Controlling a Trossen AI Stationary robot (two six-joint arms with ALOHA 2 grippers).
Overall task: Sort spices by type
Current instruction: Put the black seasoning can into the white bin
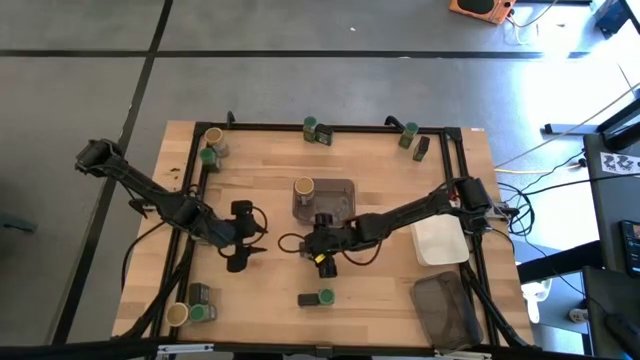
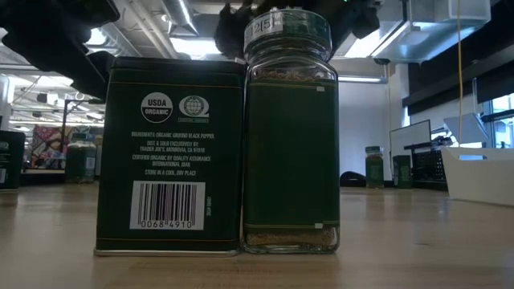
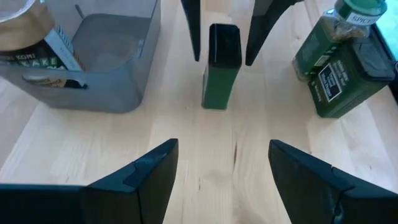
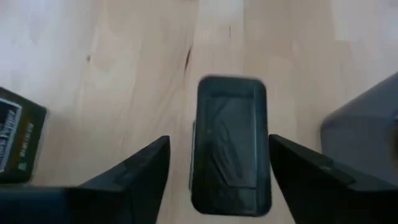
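Near the tabletop's middle, just beside the grey tray (image 1: 338, 190), a dark rectangular tin (image 4: 231, 143) stands upright. The right gripper (image 4: 219, 174) straddles it, fingers spread wide either side, not clamped. The left gripper (image 3: 219, 171) waits nearby, also spread wide.

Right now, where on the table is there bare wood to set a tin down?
Bare wood lies along the far side, between the green-lid jar and the corner jars, and in the near strip between the left corner jars and the standing jar. The middle is crowded: grey tray, right gripper over a dark tin, left gripper beside it.
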